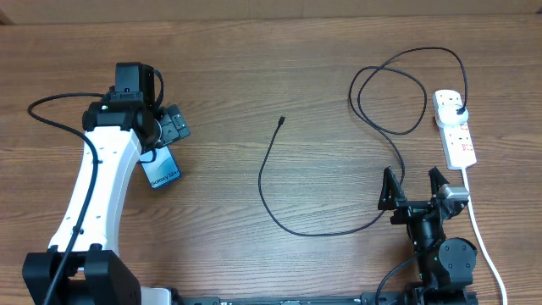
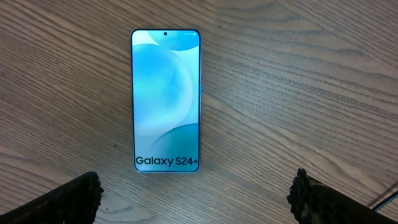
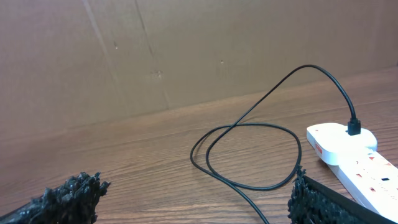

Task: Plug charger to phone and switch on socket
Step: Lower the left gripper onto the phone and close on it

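The left jaws hang wide apart over the Galaxy S24+ phone [image 2: 165, 99], which lies screen-up on the desk [image 1: 254, 51] just ahead of their tips, untouched. The right jaws, also spread and empty, face the charger [image 1: 261, 180] loop. Its plug seems seated in the power strip [image 1: 460, 144] at their right, while its connector tip [image 1: 282, 119] lies free mid-desk, well apart from the phone.

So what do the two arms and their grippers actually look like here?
The left arm has a long white link between black joints, with a thin black cable looping beside it. The right arm is black with a small silver block near the wrist. The left gripper and right gripper are black, with rough, grainy fingers.
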